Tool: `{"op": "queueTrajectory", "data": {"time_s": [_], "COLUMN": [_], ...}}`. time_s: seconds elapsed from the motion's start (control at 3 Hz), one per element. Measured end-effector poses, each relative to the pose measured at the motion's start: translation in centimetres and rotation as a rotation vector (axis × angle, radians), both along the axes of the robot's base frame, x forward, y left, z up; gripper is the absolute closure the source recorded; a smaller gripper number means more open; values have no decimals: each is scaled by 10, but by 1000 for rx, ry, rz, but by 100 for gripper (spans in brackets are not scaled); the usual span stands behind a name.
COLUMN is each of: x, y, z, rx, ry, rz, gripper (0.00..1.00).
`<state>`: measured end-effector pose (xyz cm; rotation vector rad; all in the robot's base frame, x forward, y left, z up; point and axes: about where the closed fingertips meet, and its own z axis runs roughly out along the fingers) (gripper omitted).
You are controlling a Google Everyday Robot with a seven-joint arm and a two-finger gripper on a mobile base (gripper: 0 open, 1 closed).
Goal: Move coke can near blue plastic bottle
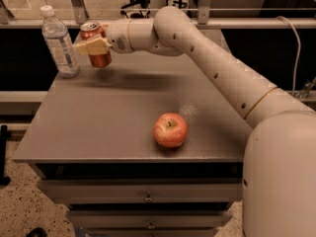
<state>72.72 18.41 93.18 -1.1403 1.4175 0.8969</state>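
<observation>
The coke can (98, 58) is a small red can with a silver top, held upright a little above the grey table (113, 117) near its back left corner. My gripper (94, 47) is shut on the can, with a pale finger across its front. The blue plastic bottle (59, 44), clear with a white cap and pale label, stands at the table's back left corner, just left of the can with a small gap between them.
A red apple (170, 129) sits near the table's front edge, right of centre. My white arm (217, 73) reaches in from the right across the back of the table. Drawers (148, 197) lie below the tabletop. A rail (237, 23) runs behind the table.
</observation>
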Motion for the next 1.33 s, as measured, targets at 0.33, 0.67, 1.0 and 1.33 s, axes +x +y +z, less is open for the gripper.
{"op": "queueTrajectory", "data": {"time_s": [0.33,0.67,1.0,1.33], "x": [-6,-10,-10,-8], "y": [15,26,33,36], "z": [-13,-24,-30,-30], "rx": [-6,-10,-9,-5], "ry": [34,51,49,31], "rz": [18,28,35,35], "gripper": [84,61,38,15]}}
